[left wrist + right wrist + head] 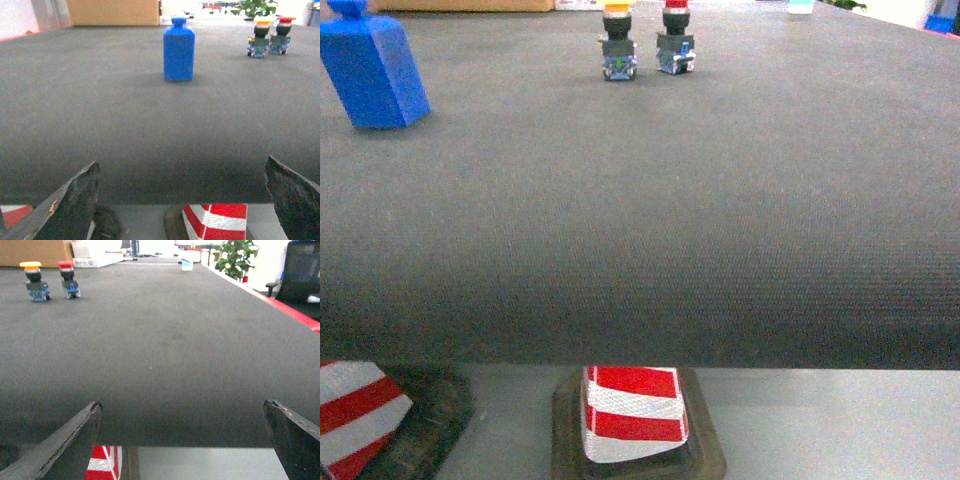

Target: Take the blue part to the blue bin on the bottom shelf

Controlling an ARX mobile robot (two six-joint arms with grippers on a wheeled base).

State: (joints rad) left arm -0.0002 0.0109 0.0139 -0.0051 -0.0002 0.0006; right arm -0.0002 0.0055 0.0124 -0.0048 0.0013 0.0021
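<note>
Spread wide apart at the table's (pixel 640 250) near edge, both arms' fingers (pixel 70 202) (pixel 67 440) hold nothing, while the blue part (pixel 178 49) stands upright far back left of two push-buttons (pixel 645 45).

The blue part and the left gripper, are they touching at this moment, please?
Apart. In the left wrist view the blue part stands far across the grey mat, with bare mat between it and the open left gripper.
</note>
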